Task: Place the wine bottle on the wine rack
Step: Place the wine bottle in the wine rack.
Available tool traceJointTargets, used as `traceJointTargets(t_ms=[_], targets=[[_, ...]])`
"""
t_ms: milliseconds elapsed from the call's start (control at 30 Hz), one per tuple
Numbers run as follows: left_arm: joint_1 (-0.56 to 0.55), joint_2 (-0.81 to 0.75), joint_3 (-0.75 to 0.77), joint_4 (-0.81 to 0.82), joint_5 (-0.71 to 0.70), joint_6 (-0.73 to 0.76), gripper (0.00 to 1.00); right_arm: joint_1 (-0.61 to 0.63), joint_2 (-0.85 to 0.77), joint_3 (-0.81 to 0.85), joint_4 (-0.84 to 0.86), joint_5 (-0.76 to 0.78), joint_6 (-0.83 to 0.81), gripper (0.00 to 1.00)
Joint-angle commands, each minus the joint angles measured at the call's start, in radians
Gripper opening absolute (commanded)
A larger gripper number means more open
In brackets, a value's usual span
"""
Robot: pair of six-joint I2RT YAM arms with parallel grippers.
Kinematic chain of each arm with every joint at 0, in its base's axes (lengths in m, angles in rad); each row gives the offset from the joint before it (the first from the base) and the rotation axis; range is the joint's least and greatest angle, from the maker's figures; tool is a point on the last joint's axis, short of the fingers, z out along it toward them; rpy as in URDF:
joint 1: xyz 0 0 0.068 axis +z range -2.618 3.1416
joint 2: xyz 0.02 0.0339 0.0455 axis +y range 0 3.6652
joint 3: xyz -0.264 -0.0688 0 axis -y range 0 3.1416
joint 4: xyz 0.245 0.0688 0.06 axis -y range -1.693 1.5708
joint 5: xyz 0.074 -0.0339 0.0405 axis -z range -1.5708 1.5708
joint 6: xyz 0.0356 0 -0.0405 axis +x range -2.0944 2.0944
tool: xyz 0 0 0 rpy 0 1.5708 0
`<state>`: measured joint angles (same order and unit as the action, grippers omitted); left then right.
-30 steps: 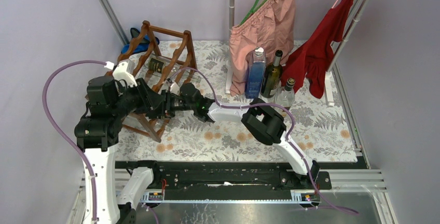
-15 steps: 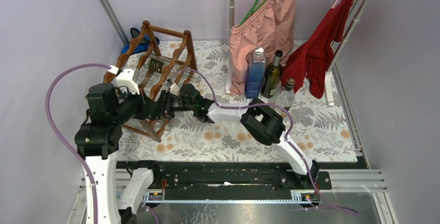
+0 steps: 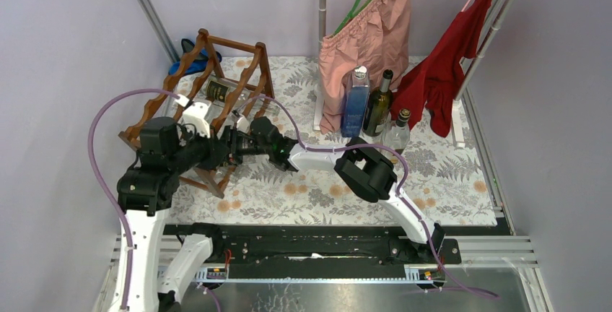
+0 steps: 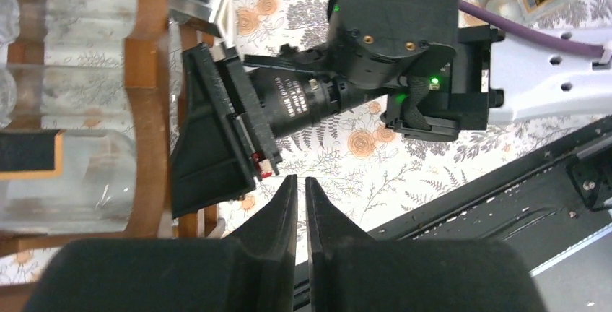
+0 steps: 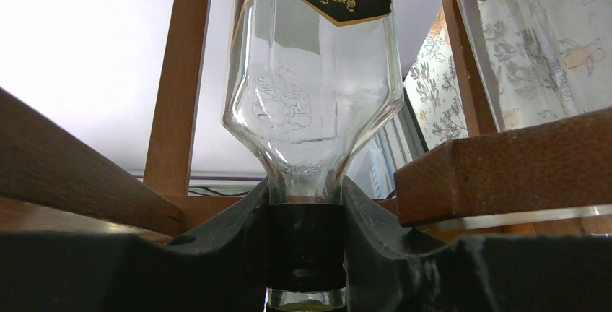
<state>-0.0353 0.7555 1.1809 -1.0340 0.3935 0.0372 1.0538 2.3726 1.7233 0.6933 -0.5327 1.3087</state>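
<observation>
The clear glass wine bottle with a black-and-gold label (image 5: 314,95) lies inside the reddish-brown wooden wine rack with scalloped rails (image 5: 498,171), which stands at the back left of the floral-patterned worktop (image 3: 325,189). The right end effector (image 5: 307,254) is clamped around its dark neck. The bottle lies straight ahead of that end effector, its long axis running away from the fingers through the frame, neck nearest and base farthest (towards the back-left corner in the overhead view).

The right arm is therefore the one on the bottle. The left end effector (image 4: 296,207) is closed on nothing, just beside the right wrist and close to the rack's near rail. The body looks cradled between the rails, so the coming move probably means letting go and drawing back along that same axis.
</observation>
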Motion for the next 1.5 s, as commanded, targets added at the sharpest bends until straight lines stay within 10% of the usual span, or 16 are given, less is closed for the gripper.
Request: traceJointTargets(t_ms=[0,233,567,933,1467], targets=[[-0.152,0.0,-0.052,0.157,-0.109,0.008,0.13,0.006,-0.017,0.024,0.081,0.027,-0.001,0.41],[-0.826,0.196,0.089,0.043,-0.704,-0.034,0.25,-0.003,-0.024,0.01,0.065,0.026,-0.021,0.42],[-0.882,0.218,0.156,-0.116,-0.832,-0.109,0.19,-0.018,-0.008,0.019,0.068,0.019,-0.022,0.42],[-0.895,0.152,0.027,-0.154,-0.794,0.23,0.23,-0.055,-0.008,0.014,0.067,0.006,-0.027,0.42],[-0.898,0.207,-0.137,-0.123,-1.017,0.104,0.28,-0.06,0.039,0.085,0.08,-0.038,0.016,0.4]])
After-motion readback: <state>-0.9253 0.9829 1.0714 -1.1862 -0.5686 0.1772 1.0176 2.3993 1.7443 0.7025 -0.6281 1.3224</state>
